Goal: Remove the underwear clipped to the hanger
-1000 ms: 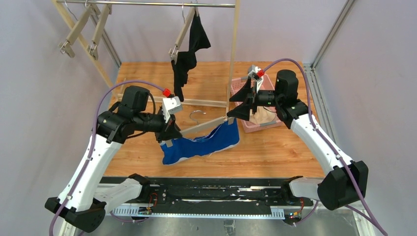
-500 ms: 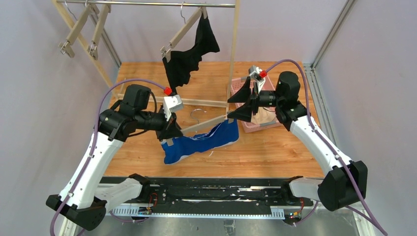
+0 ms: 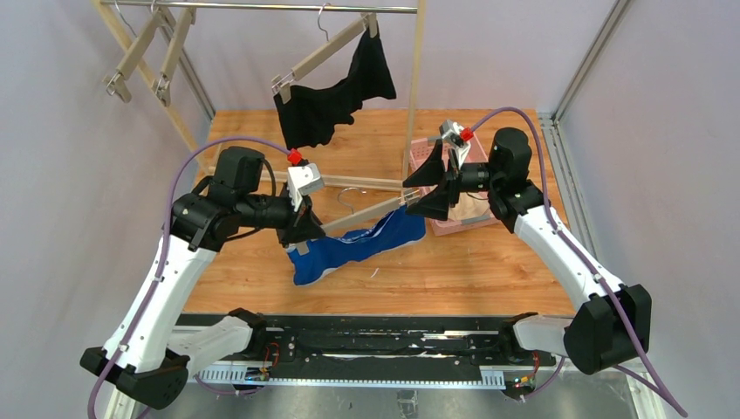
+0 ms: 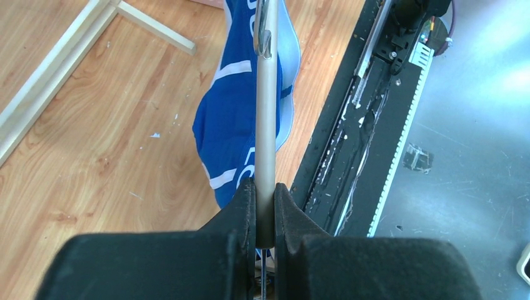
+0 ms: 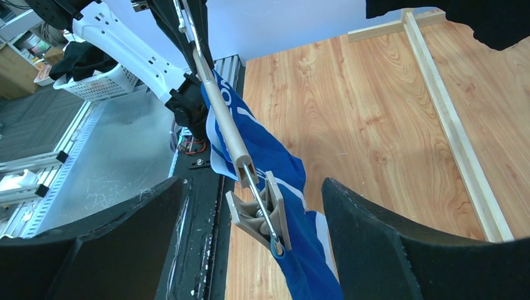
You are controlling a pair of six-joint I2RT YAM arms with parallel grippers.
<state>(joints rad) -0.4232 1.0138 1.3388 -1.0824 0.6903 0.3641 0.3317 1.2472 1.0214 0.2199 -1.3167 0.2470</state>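
Observation:
The blue underwear (image 3: 358,244) hangs from a beige hanger (image 3: 359,218) held slanted low over the table. My left gripper (image 3: 301,234) is shut on the hanger's left end; in the left wrist view the bar (image 4: 266,112) runs out from between the pressed jaws of that gripper (image 4: 265,206), with blue cloth (image 4: 231,125) beneath. My right gripper (image 3: 419,188) stands open around the right-end clip (image 5: 262,212), which pinches the blue cloth (image 5: 300,250); neither finger touches it. Black underwear (image 3: 336,96) hangs clipped to a hanger on the rail. Cream underwear (image 3: 467,209) lies in the basket.
A wooden rack stands over the table, with an upright post (image 3: 413,96) right beside my right gripper and a floor bar (image 3: 358,182) behind the blue cloth. Empty hangers (image 3: 140,57) hang at the upper left. The pink basket (image 3: 462,229) sits behind the right gripper.
The black underwear's hanger has swung left and spread out on the rail. The blue underwear's hanger has risen slightly, the cloth bunching. Both grippers keep their states.

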